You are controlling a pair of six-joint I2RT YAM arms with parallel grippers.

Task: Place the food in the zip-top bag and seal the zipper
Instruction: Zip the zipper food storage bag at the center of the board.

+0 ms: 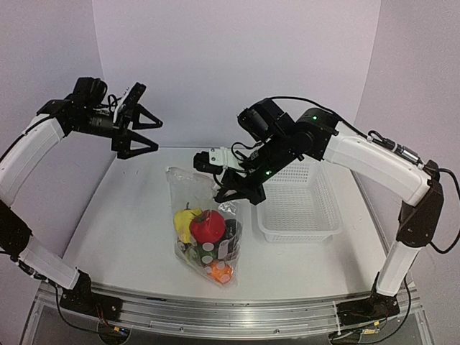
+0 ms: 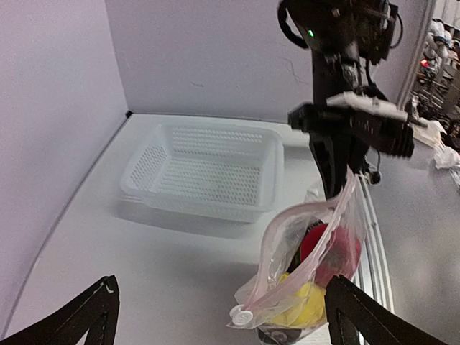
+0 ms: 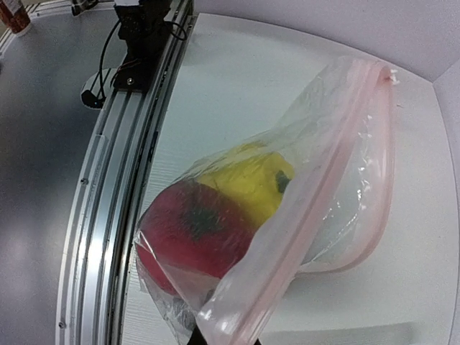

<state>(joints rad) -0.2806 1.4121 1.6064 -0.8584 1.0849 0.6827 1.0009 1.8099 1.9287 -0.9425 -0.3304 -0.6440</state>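
The zip-top bag [image 1: 188, 188] hangs over the table in front of the arms, its lower half bulging with food: a red tomato [image 1: 209, 225], a yellow pepper [image 1: 185, 220], an orange pumpkin [image 1: 221, 272] and a dark round piece [image 1: 231, 230]. My right gripper [image 1: 227, 192] is shut on the bag's upper right edge and holds it up. In the right wrist view the pinkish zipper [image 3: 338, 165] runs diagonally over the tomato [image 3: 188, 231] and pepper [image 3: 248, 180]. In the left wrist view the bag's mouth [image 2: 298, 237] gapes, with a white slider [image 2: 241, 315] at its end. My left gripper [image 1: 141, 129] is open and empty, raised at the back left.
The white perforated basket [image 1: 325, 231] stands to the right of the bag, with nothing visible in it, and shows in the left wrist view [image 2: 144, 167] too. The metal rail [image 3: 108, 180] runs along the table's near edge. Purple walls close in the back and sides.
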